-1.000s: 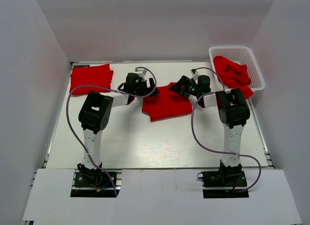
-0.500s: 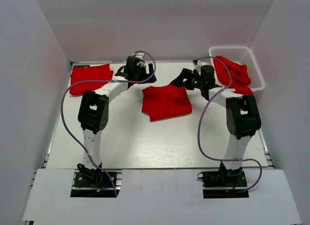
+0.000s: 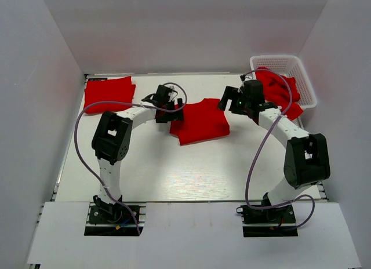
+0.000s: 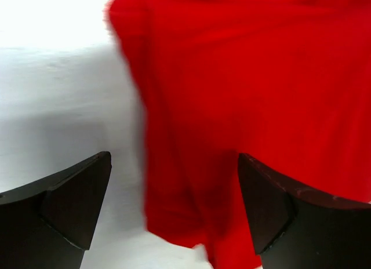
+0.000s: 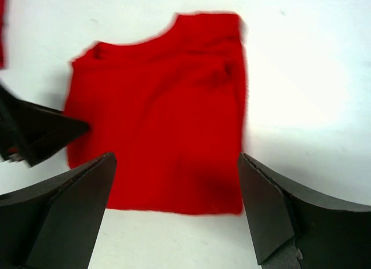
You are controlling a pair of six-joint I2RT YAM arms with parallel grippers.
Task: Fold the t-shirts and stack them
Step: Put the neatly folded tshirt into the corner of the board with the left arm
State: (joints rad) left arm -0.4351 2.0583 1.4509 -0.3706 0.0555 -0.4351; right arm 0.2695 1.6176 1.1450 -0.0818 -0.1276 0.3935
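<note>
A soft red t-shirt (image 3: 200,123), folded roughly square, is laid flat on the bench (image 3: 174,170) between the left fingers (image 4: 75,202) and right fingers (image 5: 75,205), both spread wide and released, while a second folded t-shirt (image 3: 108,93) is set far left and crumpled t-shirts (image 3: 278,88) are heaped in a white lattice basket (image 3: 278,58) far right.

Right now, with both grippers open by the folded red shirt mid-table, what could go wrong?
1. The left gripper straddles only the left edge of the folded t-shirt; closing there might pinch just the top layer and pull the fold open.
2. The right gripper looks clear of the cloth, so a one-sided lift could skew it.
3. The draped t-shirt hanging over the basket rim lies beside the right arm, which might drag it out.
</note>
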